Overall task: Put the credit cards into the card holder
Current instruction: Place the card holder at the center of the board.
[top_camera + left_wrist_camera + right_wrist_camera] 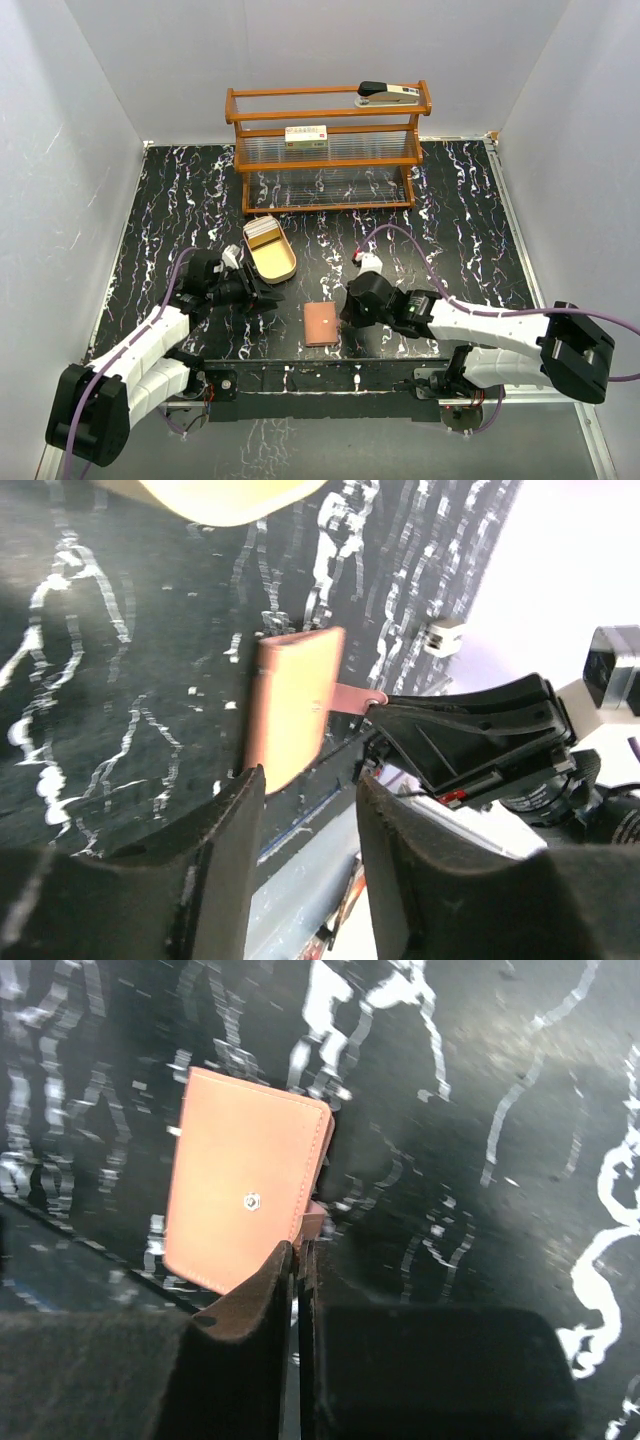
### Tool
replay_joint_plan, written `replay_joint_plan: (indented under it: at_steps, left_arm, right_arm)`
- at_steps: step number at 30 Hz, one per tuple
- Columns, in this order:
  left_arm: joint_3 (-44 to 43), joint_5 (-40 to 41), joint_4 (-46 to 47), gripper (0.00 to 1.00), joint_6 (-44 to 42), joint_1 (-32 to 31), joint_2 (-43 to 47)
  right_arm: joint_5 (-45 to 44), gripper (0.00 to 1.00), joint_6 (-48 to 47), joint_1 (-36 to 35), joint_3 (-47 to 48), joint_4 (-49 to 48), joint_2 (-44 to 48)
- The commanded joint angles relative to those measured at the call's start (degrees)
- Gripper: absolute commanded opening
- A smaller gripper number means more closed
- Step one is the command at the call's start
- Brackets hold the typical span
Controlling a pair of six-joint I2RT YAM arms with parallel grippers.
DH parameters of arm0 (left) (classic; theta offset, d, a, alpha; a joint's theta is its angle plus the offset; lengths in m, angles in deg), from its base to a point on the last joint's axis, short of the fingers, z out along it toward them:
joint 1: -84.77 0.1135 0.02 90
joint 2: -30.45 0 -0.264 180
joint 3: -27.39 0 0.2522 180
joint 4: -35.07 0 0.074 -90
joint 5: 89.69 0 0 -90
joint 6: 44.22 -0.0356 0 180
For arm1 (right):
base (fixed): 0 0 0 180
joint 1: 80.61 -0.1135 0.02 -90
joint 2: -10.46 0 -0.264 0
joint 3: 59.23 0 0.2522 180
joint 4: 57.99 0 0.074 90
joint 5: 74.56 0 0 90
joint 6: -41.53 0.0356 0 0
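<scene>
Closest to the lens, the right gripper (298,1252) is clenched on the thin closing tab (312,1222) of the card holder (245,1195), its two blunt black fingers pressed almost together. The card holder is a smooth reddish-brown folded rectangle with stitched edges, rounded corners and a small metal snap (252,1201). It lies closed on the table (450,230), just inside the near edge and between the two arms. The left gripper (308,780) hangs released just to its left, jaws parted around bare air. The credit cards (265,228) sit as a pale stack at the far end of an oval wooden tray (283,268), just beyond the left gripper. Glossy black, white-veined tabletop stretches bare to the right and far side, up to a wooden rack (330,160) by the back wall.
</scene>
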Motion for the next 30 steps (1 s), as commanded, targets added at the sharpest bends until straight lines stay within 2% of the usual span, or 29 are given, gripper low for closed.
replay_joint_plan:
  at_steps: [1, 4, 10, 14, 20, 23, 25, 28, 30]
  left_arm:
    - [-0.5, 7.2, -8.8, 0.44, -2.9, 0.3, 1.1]
    - [-0.7, 11.4, -11.9, 0.51, -3.6, 0.3, 2.6]
    - [-4.5, 13.1, -14.8, 0.60, -6.7, 0.3, 2.4]
    - [-9.7, 17.7, -20.1, 0.65, -11.6, 0.3, 0.6]
    - [-15.3, 23.8, -24.5, 0.70, -15.3, 0.3, 1.5]
    - [-17.6, 27.0, -26.1, 0.76, -17.2, 0.3, 4.2]
    - [-18.9, 28.3, -27.0, 0.87, -18.7, 0.3, 6.2]
    - [-21.2, 29.9, -29.3, 0.98, -20.7, 0.3, 8.1]
    - [-22.4, 30.1, -30.5, 0.99, -22.0, 0.3, 9.0]
  right_arm:
    - [-3.3, 0.00, -0.2, 0.2, -4.2, -4.9, -0.4]
    - [-3.0, 0.00, -0.4, 0.2, -5.7, -6.0, -1.7]
    - [-6.1, 0.00, -0.1, 0.2, -7.9, -5.7, -0.6]
    - [-8.4, 0.16, -0.3, 0.2, -7.2, -4.5, 0.6]
    - [-9.7, 0.35, 1.0, 0.2, -0.1, 4.1, 3.2]
    - [-10.0, 0.40, -0.3, 0.2, 3.4, 3.5, 3.4]
    - [-11.2, 0.42, -1.4, 0.2, 6.6, 3.1, 1.7]
    - [-12.3, 0.46, -3.6, 0.2, 12.0, 1.5, -3.3]
    - [-12.2, 0.48, -5.6, 0.2, 16.5, 0.3, -7.8]
